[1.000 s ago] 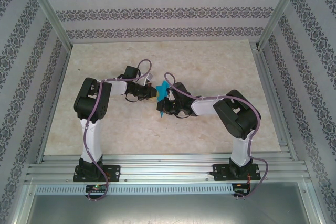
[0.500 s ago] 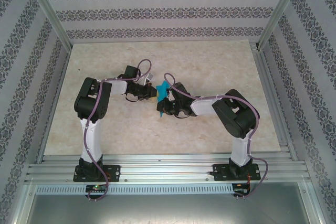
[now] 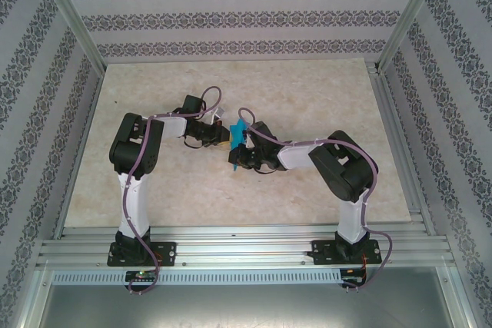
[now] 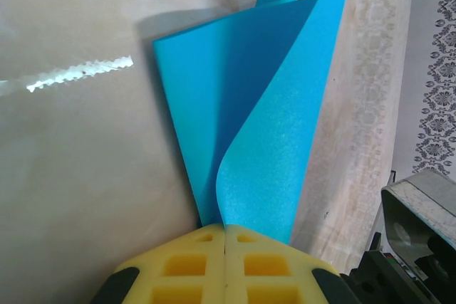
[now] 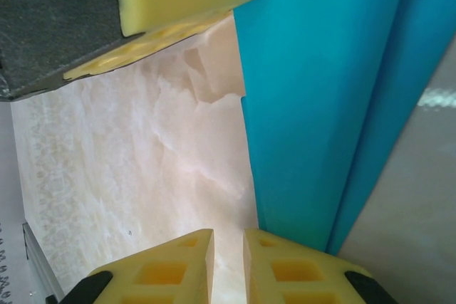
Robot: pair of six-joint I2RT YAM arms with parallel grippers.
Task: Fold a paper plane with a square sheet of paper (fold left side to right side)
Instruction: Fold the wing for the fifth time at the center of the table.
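Right arm (image 3: pixel 338 170) has crept slightly toward the left pincer (image 4: pixel 225 231) since the earlier frame, elbow pulled in a touch; sheet and left arm look unchanged. Left pincer is clenched on the square sheet of paper (image 4: pixel 242 126), pads pinching one narrow end. From the left pincer the sheet fans outward over the table (image 3: pixel 307 97), part-folded: one layer stands up off the table and a second flap curls loose away from it. The fold is not creased yet. Right pincer (image 5: pixel 226 247) sits just beside the left pincer on the other side of the sheet. Its pads are parted by a narrow slit with bare table showing through, so it is released and grasping nothing. The blue edge runs alongside its outer pad; touching or just apart, can't tell. Risks, as judgement:
- The standing flap is springy and unpressed. If the right pincer pushes it over off-line, the crease lands skewed and the left-to-right edges won't match.
- The single pinch at the left pincer lets the sheet pivot, so a sideways shove could swing the whole sheet round that point or drag the back layer across the table.
- The slit is narrow. A grab at the edge may miss or catch only one layer, or crumple thin paper against the table.
- Both pincers are crowded close together, so pad-to-pad collision is possible.
- Pulling against the left pincer's clamp could tear the sheet.
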